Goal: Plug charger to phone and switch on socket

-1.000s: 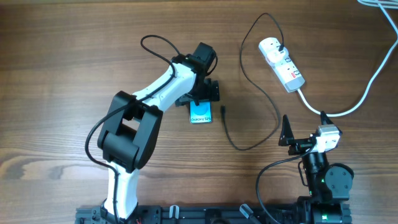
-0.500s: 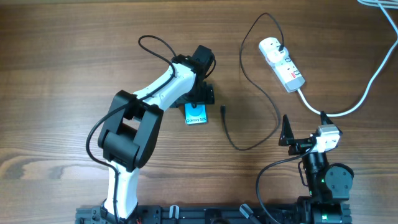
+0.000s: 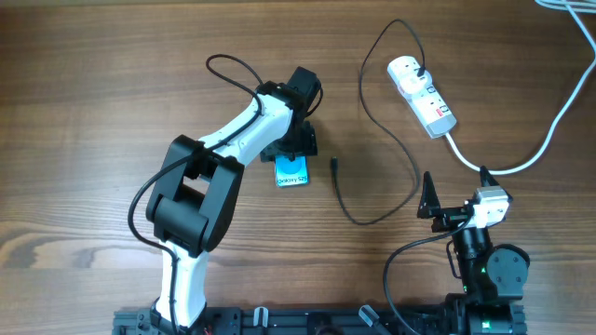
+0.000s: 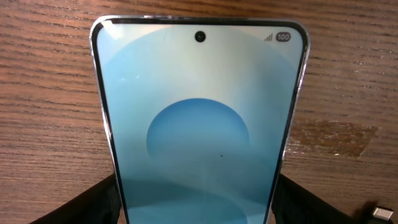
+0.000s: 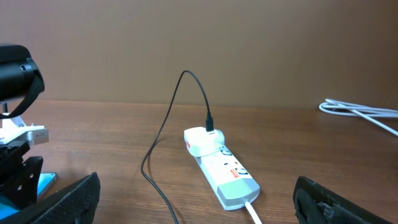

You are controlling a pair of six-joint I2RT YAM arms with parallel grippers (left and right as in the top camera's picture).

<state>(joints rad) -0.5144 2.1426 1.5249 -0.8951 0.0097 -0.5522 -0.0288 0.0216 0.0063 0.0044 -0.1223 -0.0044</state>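
Lies flat on the wooden table (image 3: 93, 93), just left of the charger (image 3: 333, 166) tip: the phone (image 4: 199, 124), pale cyan screen up. Flanked along both long edges by the left gripper (image 4: 198, 202). Right gripper (image 5: 199, 199) spread wide, touching nothing.

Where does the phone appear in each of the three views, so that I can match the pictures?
Overhead: the phone lies near the centre, slightly left, at the tip of the left gripper.
Left wrist: the phone fills most of the picture, screen up.
Right wrist: only a cyan sliver of the phone shows at the lower left edge.
Shared landmark: the left gripper, which flanks the phone in every view.
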